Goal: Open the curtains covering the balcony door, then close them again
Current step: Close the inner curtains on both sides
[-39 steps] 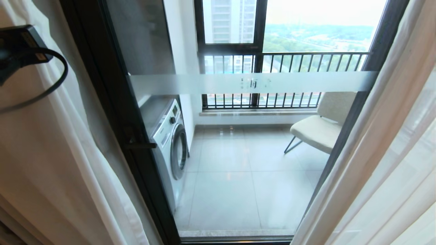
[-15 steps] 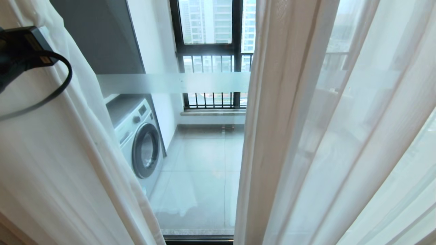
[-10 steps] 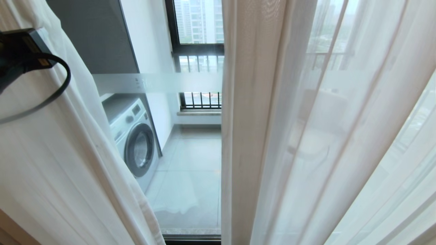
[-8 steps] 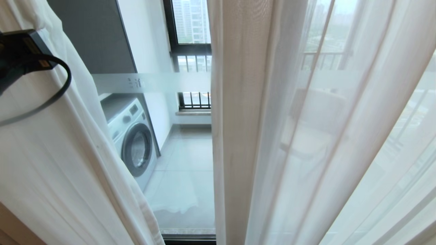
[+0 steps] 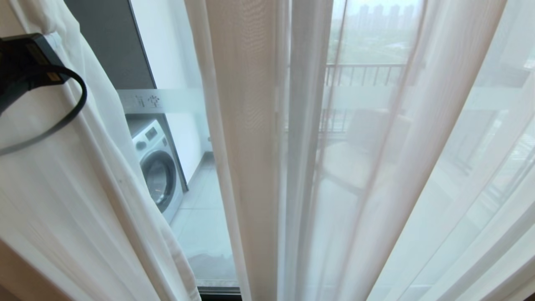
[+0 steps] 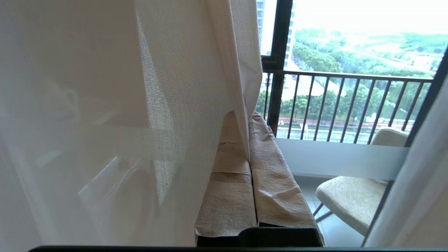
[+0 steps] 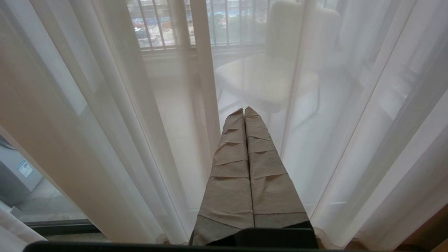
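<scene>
Left gripper (image 6: 249,120) pinching sheer curtains (image 5: 376,167); right gripper (image 7: 244,111) closed.

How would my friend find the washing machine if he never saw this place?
Start at the big glass door with the frosted white stripe across it. Look through the gap between the two see-through white curtains: low on the left, below the stripe, stands the washing machine. It is the only white box with a round dark window and small knobs on its front; the chair on the balcony is soft and beige.
</scene>
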You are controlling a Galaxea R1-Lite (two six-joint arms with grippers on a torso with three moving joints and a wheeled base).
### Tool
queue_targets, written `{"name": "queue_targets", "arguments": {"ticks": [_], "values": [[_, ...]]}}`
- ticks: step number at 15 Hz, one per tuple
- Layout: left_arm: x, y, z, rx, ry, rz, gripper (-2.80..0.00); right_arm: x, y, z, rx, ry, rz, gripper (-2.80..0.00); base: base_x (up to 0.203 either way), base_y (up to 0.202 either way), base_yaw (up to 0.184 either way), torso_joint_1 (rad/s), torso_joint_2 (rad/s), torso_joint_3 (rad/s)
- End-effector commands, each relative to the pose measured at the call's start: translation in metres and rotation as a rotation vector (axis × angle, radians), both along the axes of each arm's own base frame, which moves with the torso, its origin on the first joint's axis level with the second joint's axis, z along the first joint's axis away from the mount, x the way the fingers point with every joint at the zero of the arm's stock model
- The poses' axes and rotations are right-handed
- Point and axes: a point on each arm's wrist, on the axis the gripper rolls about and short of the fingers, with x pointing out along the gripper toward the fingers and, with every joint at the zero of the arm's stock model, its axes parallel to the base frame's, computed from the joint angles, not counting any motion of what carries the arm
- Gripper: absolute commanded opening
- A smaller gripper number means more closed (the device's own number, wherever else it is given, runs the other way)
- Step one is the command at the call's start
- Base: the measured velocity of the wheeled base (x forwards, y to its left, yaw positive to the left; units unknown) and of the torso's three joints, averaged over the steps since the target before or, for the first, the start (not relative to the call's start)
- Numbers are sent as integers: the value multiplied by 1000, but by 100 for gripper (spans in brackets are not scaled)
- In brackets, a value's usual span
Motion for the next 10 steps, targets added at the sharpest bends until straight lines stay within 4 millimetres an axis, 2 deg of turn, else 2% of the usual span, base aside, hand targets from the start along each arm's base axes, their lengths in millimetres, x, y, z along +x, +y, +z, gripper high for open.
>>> {"name": "queue_targets", "arguments": {"ticks": [1, 10], "values": [[-1, -1, 1, -1, -6, -6, -280, 0, 0, 0, 0, 1, 0, -280, 0, -195, 1, 1, 2, 2], [-2, -1, 1, -1, -7, -7, -280, 0, 0, 0, 0, 0, 0, -280, 0, -192, 2, 4, 2, 2]]}}
